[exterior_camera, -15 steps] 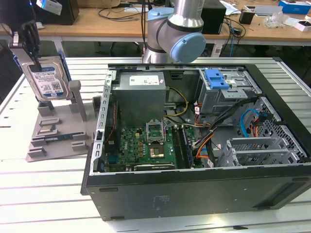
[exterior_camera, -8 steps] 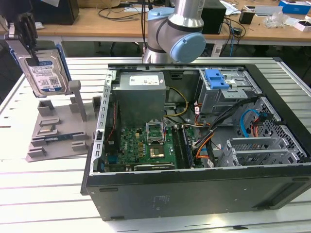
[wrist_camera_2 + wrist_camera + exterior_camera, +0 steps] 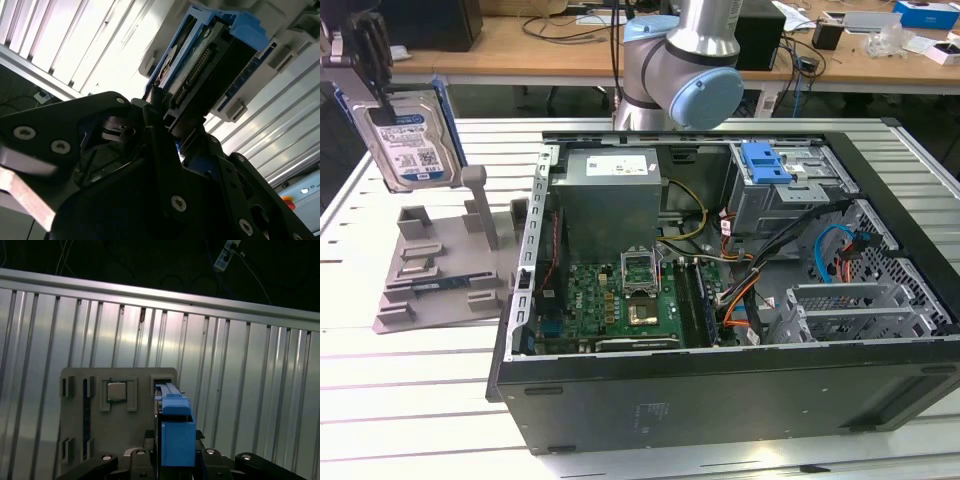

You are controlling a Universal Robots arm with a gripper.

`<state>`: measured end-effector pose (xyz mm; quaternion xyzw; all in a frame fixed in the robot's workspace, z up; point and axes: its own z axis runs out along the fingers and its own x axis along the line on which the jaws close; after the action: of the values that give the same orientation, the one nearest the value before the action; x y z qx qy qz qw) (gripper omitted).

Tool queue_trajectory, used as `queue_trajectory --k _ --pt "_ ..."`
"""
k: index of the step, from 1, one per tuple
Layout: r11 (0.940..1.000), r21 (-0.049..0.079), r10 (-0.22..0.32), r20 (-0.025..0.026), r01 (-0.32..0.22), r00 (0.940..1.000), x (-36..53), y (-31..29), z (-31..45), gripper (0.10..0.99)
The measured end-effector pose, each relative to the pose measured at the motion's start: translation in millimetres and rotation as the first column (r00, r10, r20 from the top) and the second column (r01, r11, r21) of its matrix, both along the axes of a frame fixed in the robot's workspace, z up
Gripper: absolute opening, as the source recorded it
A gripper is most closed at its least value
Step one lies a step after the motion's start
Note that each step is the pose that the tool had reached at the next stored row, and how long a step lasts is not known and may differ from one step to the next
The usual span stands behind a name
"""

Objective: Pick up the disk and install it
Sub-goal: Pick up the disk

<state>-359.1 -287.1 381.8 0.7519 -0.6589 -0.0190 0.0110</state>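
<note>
At the exterior view's far left, the black gripper (image 3: pixel 362 55), partly cut off by the frame edge, is clamped on the disk (image 3: pixel 412 140). The disk is a flat silver hard drive with a white-and-blue label and blue plastic rails. It hangs clear above the grey plastic stand (image 3: pixel 430 285). The open black computer case (image 3: pixel 720 410) lies to the right on the white slatted metal table (image 3: pixel 420 400). In the second wrist view, dark fingers (image 3: pixel 162 155) hide the disk's near end.

1. A pale, ribbed metal table (image 3: pixel 410 400) spans the lower frame of the exterior view.
2. A grey stand (image 3: pixel 430 285) sits on it at centre left.
3. An open computer case (image 3: pixel 720 400) rests on it from centre to right, just beside the stand.
</note>
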Motion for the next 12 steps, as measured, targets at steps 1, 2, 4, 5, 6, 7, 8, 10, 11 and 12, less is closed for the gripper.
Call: queue_trajectory --k 1,2,4,5,6,7,8,10,11,12 --pt "1.0 0.0 0.0 -0.0001 0.0 1.0 0.0 0.0 1.2 0.365" --pt "1.0 0.0 0.0 0.0 0.0 1.0 0.0 0.0 2.6 0.365" --pt "1.0 0.0 0.0 0.0 0.0 1.0 0.0 0.1 7.0 0.365" --pt "1.0 0.0 0.0 0.0 0.0 1.0 0.0 0.2 9.1 0.365" --pt "1.0 0.0 0.0 -0.0001 0.0 1.0 0.0 0.2 11.7 0.365" --pt "1.0 0.0 0.0 0.0 0.0 1.0 0.0 0.2 13.6 0.365" --pt "1.0 0.0 0.0 0.0 0.0 1.0 0.0 0.3 18.0 0.365" --pt "1.0 0.0 0.0 0.0 0.0 1.0 0.0 0.4 24.4 0.365" --pt "1.0 0.0 0.0 0.0 0.0 1.0 0.0 0.5 26.5 0.365" --pt "1.0 0.0 0.0 0.0 0.0 1.0 0.0 0.5 29.3 0.365"
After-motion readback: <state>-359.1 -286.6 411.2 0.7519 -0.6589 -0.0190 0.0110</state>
